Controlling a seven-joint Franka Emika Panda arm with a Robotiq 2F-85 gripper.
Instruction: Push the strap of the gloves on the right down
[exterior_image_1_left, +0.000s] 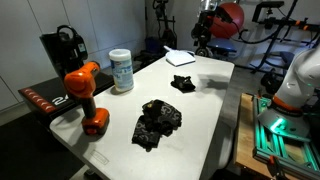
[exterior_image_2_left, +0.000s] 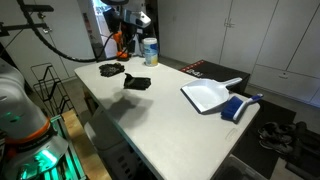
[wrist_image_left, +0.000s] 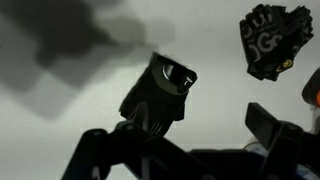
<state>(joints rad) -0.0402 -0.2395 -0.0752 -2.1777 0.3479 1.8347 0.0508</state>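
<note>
I am hovering, fingers (wrist_image_left: 268, 128) spread and empty, above the glove (wrist_image_left: 160, 92) lying on the tabletop (wrist_image_left: 60, 110); descending off-centre, I risk dragging it rather than pressing its strap (wrist_image_left: 178, 73) down.

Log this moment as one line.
gripper: open, empty | glove: on table below gripper, untouched | second glove: apart, on table
</note>
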